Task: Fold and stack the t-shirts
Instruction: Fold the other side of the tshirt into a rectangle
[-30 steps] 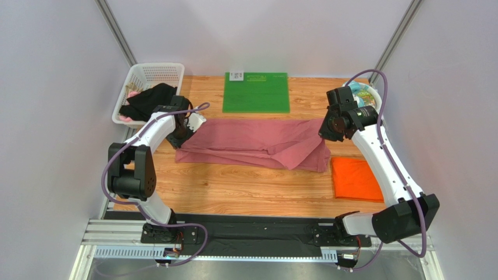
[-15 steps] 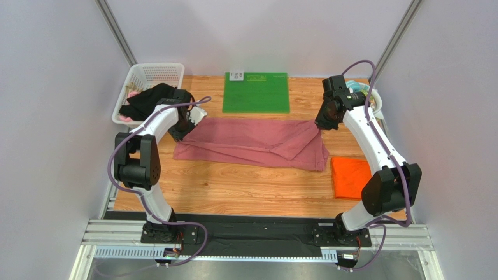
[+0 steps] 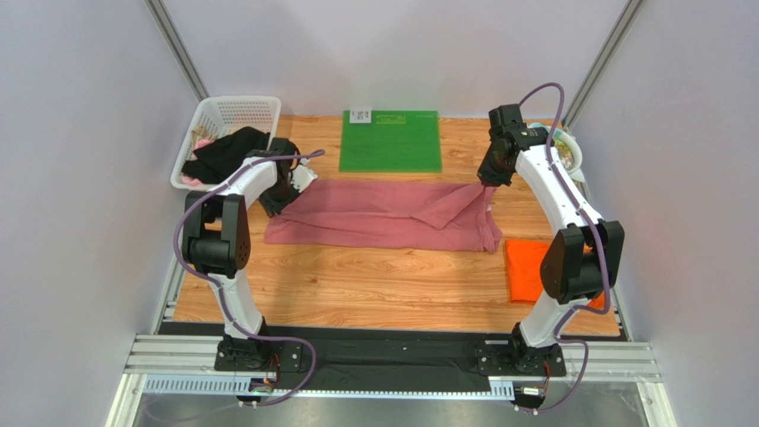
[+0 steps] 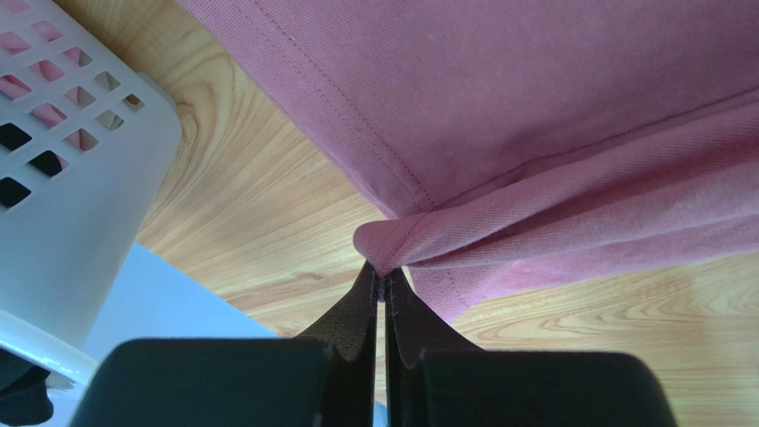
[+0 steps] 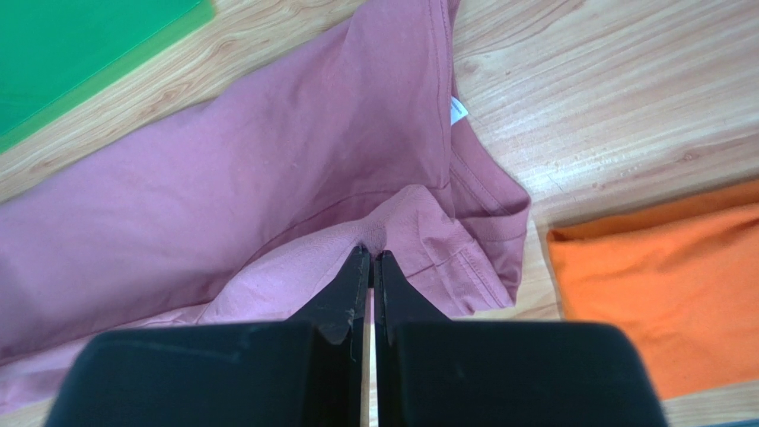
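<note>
pink t-shirt (image 3: 383, 213): long folded band, ends pinched by left gripper (image 4: 379, 280) and right gripper (image 5: 370, 253) | orange t-shirt (image 3: 526, 271): folded, near right | white basket (image 3: 242, 108), far left: black cloth (image 3: 223, 153)

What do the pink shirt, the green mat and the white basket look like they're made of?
Dusty rose-pink t-shirt: cotton-like cloth, matte; fine diagonal weave, stitched hem, soft folds. Flat green rectangular mat: probably plastic or rubber; smooth, straight edges. White lattice basket: moulded plastic, it seems; smooth walls, regular holes.
</note>
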Controlling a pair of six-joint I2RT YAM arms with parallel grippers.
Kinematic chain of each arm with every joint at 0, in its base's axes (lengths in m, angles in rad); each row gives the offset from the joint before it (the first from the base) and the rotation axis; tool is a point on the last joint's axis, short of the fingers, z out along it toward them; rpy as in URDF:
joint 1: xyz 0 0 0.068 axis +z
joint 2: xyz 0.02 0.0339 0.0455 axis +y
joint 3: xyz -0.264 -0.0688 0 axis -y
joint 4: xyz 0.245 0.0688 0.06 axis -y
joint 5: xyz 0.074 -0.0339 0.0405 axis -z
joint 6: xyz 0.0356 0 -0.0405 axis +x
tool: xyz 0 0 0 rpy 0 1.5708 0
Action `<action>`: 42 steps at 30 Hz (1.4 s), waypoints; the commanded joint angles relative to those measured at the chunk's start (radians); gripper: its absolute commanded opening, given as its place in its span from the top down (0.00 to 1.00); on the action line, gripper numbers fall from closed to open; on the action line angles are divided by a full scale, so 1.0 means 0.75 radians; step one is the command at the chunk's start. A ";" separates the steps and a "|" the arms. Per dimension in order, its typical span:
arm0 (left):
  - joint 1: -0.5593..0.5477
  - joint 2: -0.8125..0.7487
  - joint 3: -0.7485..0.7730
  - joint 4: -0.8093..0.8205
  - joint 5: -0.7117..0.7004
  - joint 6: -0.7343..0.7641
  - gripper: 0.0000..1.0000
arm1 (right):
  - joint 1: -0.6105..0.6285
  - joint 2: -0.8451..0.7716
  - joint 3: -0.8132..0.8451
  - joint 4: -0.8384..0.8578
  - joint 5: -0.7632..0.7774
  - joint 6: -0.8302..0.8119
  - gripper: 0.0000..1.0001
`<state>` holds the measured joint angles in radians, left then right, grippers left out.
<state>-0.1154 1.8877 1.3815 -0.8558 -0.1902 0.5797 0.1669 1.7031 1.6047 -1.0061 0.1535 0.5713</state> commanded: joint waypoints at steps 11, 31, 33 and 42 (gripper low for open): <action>0.021 0.040 0.099 0.129 -0.170 0.027 0.99 | -0.053 0.282 0.206 0.061 0.000 0.020 1.00; 0.009 -0.138 0.124 0.037 -0.054 -0.059 0.09 | -0.106 0.527 0.503 -0.043 -0.033 -0.025 0.76; -0.042 -0.177 0.091 0.014 -0.002 -0.063 0.10 | -0.108 0.552 0.525 -0.055 -0.037 -0.029 0.72; -0.180 -0.128 -0.054 0.053 0.155 -0.088 0.13 | -0.104 0.485 0.550 -0.158 -0.041 -0.013 0.53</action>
<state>-0.2348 1.7615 1.3643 -0.8185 -0.1501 0.5373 0.0872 2.1647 2.0335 -1.0874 0.1295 0.5568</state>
